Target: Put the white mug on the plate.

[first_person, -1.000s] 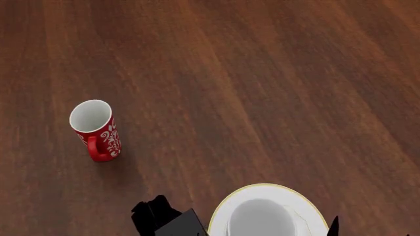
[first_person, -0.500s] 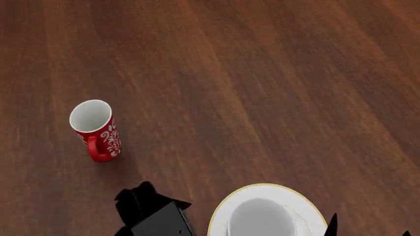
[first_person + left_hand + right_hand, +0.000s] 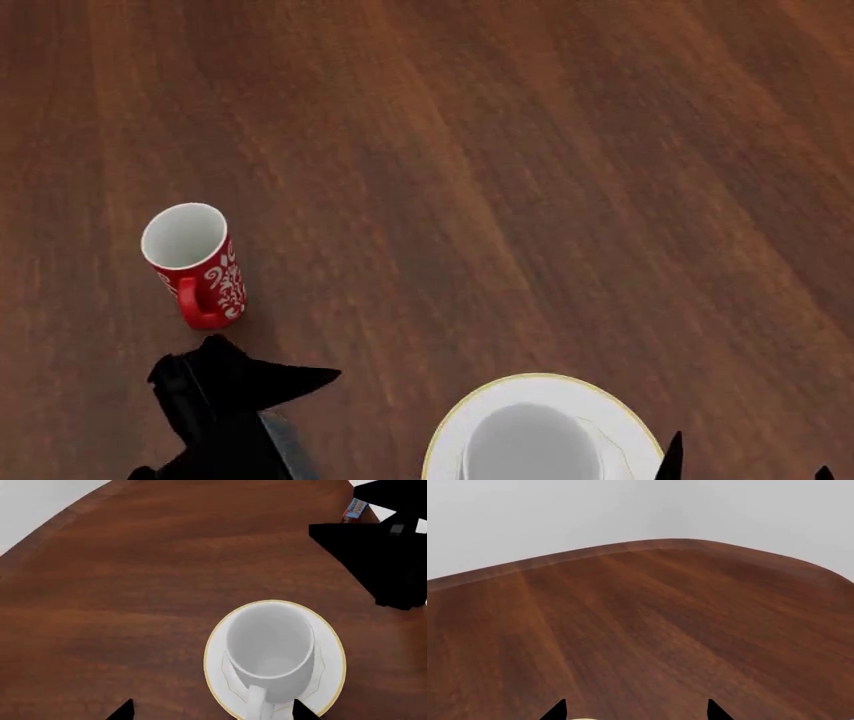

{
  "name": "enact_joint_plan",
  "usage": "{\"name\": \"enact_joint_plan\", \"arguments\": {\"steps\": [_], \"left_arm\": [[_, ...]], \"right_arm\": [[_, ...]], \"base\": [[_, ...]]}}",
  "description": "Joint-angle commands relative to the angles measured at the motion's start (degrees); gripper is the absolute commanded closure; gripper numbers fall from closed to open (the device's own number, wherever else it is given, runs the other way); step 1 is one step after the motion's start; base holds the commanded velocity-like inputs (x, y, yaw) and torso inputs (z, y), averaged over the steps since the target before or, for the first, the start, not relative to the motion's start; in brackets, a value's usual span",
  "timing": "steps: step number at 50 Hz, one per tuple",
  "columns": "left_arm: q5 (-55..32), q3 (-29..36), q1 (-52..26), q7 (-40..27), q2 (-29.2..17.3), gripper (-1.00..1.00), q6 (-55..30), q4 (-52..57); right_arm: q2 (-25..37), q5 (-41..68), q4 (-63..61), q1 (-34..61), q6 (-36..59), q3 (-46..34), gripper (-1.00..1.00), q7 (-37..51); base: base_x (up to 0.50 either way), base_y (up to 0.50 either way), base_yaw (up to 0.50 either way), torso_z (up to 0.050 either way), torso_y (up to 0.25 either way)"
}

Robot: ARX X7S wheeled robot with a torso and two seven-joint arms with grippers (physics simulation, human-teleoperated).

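Observation:
The white mug (image 3: 534, 446) stands upright on the gold-rimmed white plate (image 3: 617, 414) at the near edge of the head view. The left wrist view shows the mug (image 3: 270, 640) in the middle of the plate (image 3: 331, 645), with its handle pointing toward the camera. My left gripper (image 3: 251, 366) is open and empty, to the left of the plate and just below the red mug; its black tips (image 3: 212, 711) stand wide apart. My right gripper (image 3: 747, 466) is open and empty just right of the plate, and its tips (image 3: 635, 711) frame bare wood.
A red mug with white swirls (image 3: 198, 262) stands at the left of the dark wooden table (image 3: 507, 180). The table's rounded far edge (image 3: 660, 542) shows in the right wrist view. My right arm (image 3: 380, 545) shows beyond the plate in the left wrist view.
My left gripper has moved left and away from the plate, toward the red mug. The white mug, the plate and my right gripper have not moved.

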Motion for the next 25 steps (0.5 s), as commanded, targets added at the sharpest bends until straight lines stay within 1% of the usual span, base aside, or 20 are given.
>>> {"name": "enact_joint_plan", "arguments": {"steps": [1,7,10,15,19,25], "left_arm": [[-7.3,-6.0,0.0,-5.5,-3.2,-1.0,-3.8,5.4],[-12.6,-9.3,1.0,-9.6,-5.5,-1.0,-5.0,7.7],[-13.6,-10.2,1.3,-10.8,-6.6,-1.0,-4.9,8.5],[-15.0,-12.5,2.1,-12.2,-8.9,-1.0,-3.5,9.4],[-17.0,-15.6,3.1,-13.9,-11.1,-1.0,-1.6,10.0],[-24.5,-20.8,2.7,-19.7,-15.1,-1.0,0.8,11.2]], "right_arm": [[0.2,0.2,-0.2,0.0,0.1,0.0,-1.0,0.2],[0.4,0.2,-0.2,0.1,0.3,-0.1,-1.0,0.4],[0.5,0.2,-0.2,0.3,0.4,-0.3,-1.0,0.4],[0.7,0.3,-0.3,0.5,0.7,-0.3,-1.0,0.6],[0.9,0.4,-0.5,0.5,0.9,-0.3,-1.0,0.8],[1.2,0.6,-1.1,0.5,1.3,-0.1,-1.0,1.2]], "base": [[0.0,0.0,0.0,0.0,0.0],[0.0,0.0,0.0,0.0,0.0],[0.0,0.0,0.0,0.0,0.0],[0.0,0.0,0.0,0.0,0.0],[0.0,0.0,0.0,0.0,0.0],[0.0,0.0,0.0,0.0,0.0]]}}
